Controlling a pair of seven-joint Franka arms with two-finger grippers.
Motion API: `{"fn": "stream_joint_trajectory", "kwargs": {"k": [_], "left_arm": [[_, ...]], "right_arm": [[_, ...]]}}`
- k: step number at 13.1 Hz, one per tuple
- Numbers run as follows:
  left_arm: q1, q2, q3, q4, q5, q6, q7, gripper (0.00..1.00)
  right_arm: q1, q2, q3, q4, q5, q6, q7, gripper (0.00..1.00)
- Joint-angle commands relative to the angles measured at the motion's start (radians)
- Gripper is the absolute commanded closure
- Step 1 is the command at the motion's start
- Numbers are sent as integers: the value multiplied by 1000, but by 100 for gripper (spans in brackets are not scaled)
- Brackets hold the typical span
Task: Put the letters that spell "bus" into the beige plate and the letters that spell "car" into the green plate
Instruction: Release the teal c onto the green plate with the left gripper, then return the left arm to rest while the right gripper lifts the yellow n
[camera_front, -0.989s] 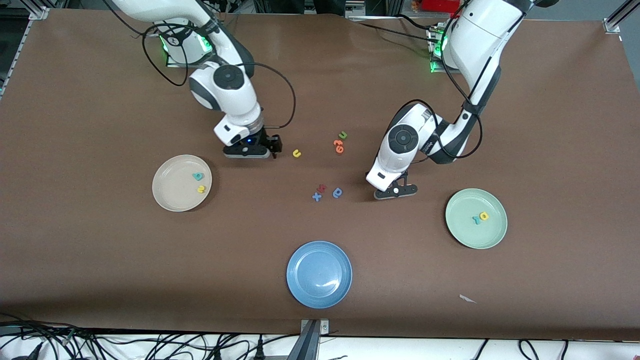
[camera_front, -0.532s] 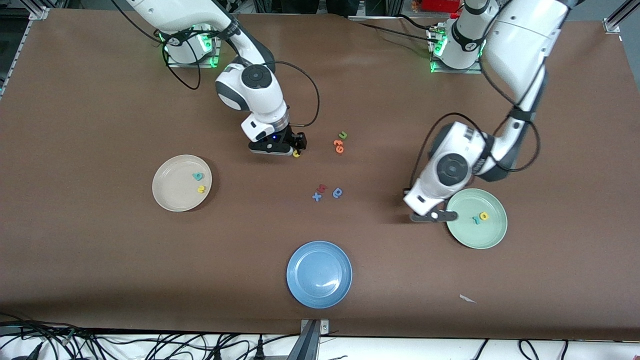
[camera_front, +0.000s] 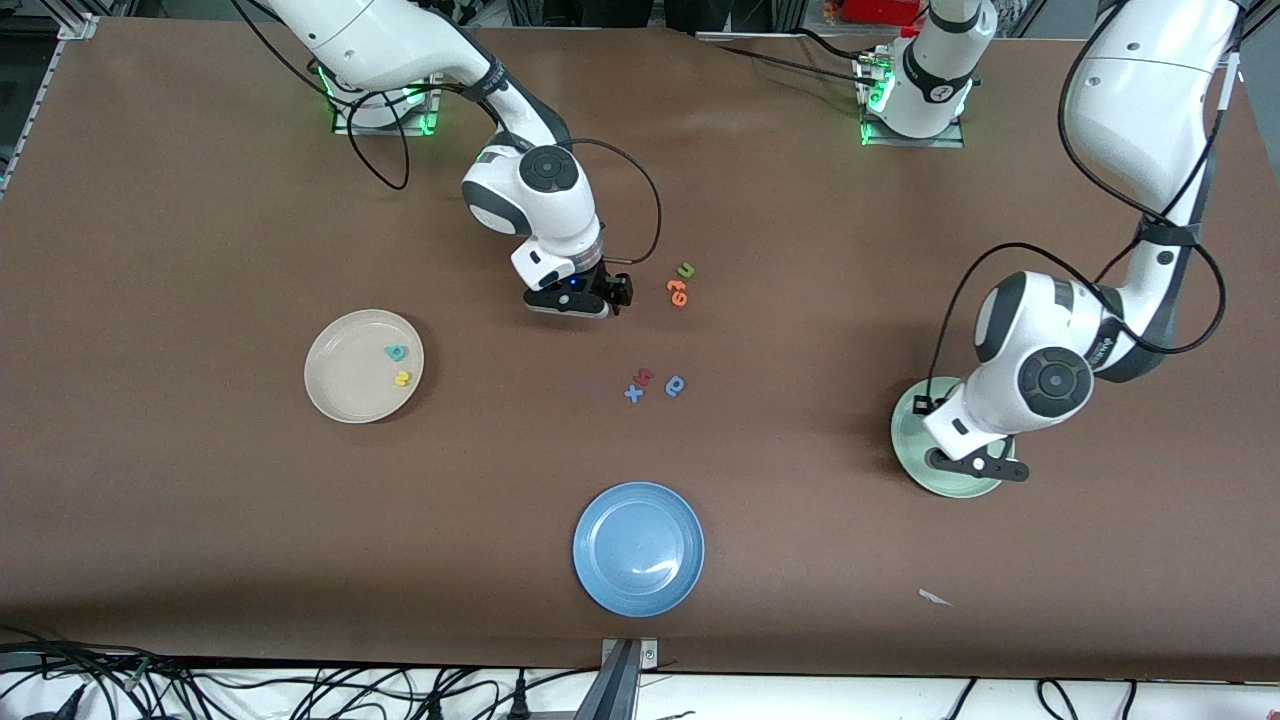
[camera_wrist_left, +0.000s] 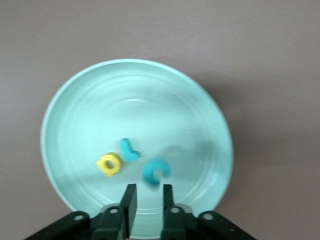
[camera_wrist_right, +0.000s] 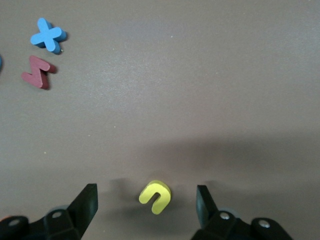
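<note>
My right gripper (camera_wrist_right: 146, 207), fingers wide apart, straddles the yellow u (camera_wrist_right: 155, 196); I should lower squarely before closing. My left gripper (camera_wrist_left: 146, 200), fingers slightly parted and empty, hangs over the green plate (camera_wrist_left: 65, 125).

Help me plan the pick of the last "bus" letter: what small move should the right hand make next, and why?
Probably lower straight down and close. The right hand hangs open over the yellow u, one finger to each side, and the letter is not yet gripped. The beige plate holds only two letters.

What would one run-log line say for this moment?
left gripper: over green plate, teal c just below | right gripper: open around yellow u
</note>
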Motion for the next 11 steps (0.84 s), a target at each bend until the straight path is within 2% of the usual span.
{"fn": "stream_joint_trajectory", "kwargs": {"k": [1,5,8,9,11], "left_arm": [[0,9,-13,44,32,-14,-16,0],[-3,10,-13,53,19,-14,-45,0],[5,3,-13,102,-34,-19,-54,0],[13,0,-13,107,-48,-28,-51,0],[26,-11,-19,125,-50,-94,-42,0]], "right_arm": [[12,12,-8,19,-24,-10,28,15],[30,35,-8,17,-31,-10,52,19],[34,34,-8,10,-38,-10,69,19],[34,32,-8,8,-40,-10,70,21],[34,32,-8,5,-54,-10,70,31]]}}
